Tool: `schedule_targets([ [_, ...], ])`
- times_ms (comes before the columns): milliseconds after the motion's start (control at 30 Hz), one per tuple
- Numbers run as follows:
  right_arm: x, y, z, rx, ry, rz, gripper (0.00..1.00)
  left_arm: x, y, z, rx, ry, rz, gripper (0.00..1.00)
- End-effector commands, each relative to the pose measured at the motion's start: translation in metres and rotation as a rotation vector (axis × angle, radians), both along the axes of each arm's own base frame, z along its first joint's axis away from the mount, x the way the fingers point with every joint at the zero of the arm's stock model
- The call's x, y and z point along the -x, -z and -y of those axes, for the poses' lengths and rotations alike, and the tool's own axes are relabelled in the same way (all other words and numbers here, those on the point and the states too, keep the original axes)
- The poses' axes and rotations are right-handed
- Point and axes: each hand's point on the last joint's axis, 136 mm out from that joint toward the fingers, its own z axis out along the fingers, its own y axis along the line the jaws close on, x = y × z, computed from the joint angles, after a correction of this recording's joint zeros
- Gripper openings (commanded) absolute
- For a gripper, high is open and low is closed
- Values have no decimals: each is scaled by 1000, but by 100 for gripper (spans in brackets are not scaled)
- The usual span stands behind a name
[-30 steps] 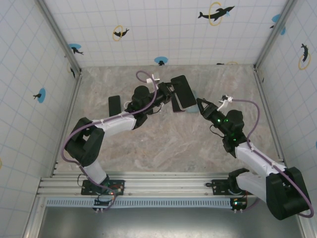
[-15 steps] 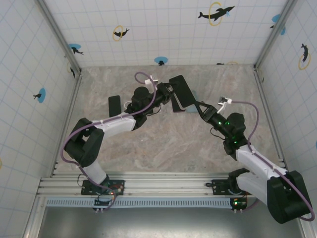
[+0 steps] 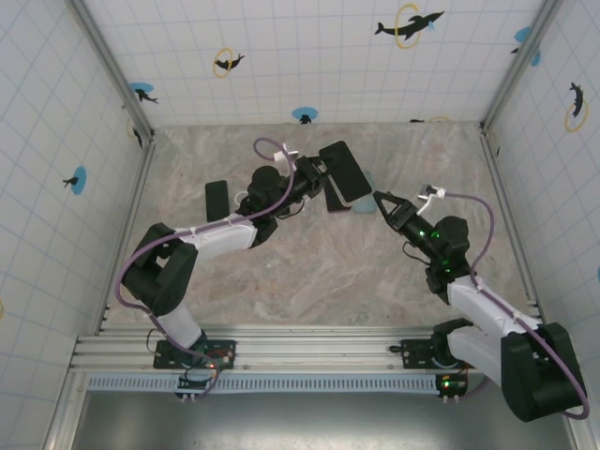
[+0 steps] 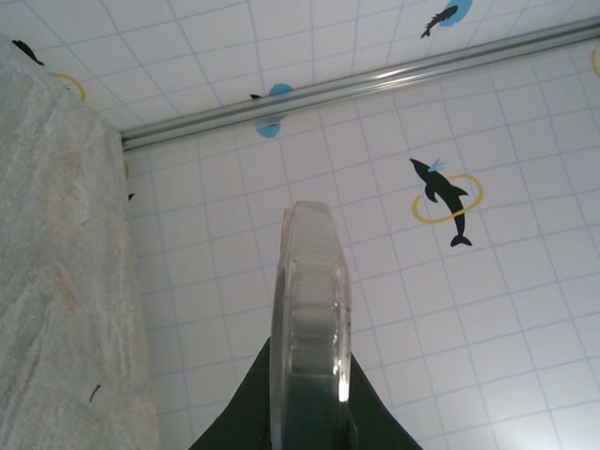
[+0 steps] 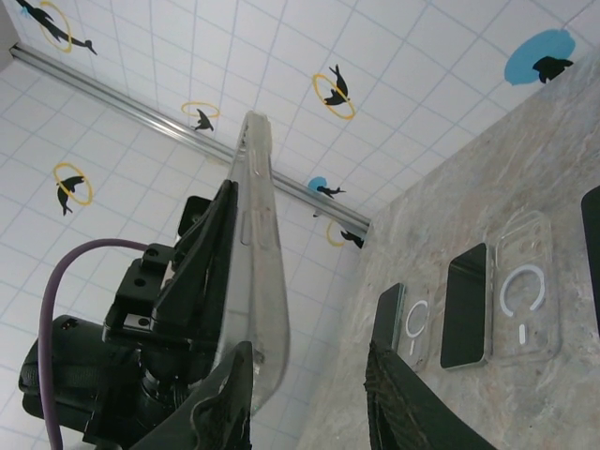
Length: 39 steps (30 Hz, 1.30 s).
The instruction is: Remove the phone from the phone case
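Note:
My left gripper [image 3: 317, 169] is shut on a clear phone case [image 3: 342, 172] with a dark phone inside, held tilted above the table. The left wrist view has the case [image 4: 309, 300] edge-on, rising between that gripper's [image 4: 309, 370] dark fingers [image 4: 234, 412]. My right gripper [image 3: 382, 201] hangs just right of the case's near corner, apart from it. In the right wrist view the case [image 5: 258, 253] stands edge-on and its lower corner bows out beside the left finger [image 5: 225, 394]. That gripper [image 5: 307, 361] is open, with nothing between its fingers.
A black phone [image 3: 217, 198] lies beyond the left forearm. Below the held case lie a dark phone [image 5: 466, 305], a clear case with a white ring [image 5: 525, 286] and another cased phone [image 5: 403, 323]. Tiled walls and metal rails close in the table.
My right gripper has moved only slightly and is just off the held case's corner. The left gripper and case have barely moved.

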Motion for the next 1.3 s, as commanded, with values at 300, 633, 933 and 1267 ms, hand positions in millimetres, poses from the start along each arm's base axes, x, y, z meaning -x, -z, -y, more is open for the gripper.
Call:
schedule_targets([
  [300, 11, -25, -8, -77, -70, 97, 35, 6, -29, -1, 91, 12, 63, 0],
  [633, 7, -6, -17, -36, -100, 29, 34, 8, -41, -1, 144, 29, 65, 0],
  [933, 4, -13, -20, -51, -108, 35, 34, 18, -50, 5, 179, 75, 65, 0],
  [1267, -1, -39, -33, -154, -164, 47, 34, 27, -47, 31, 110, 158, 108, 0],
])
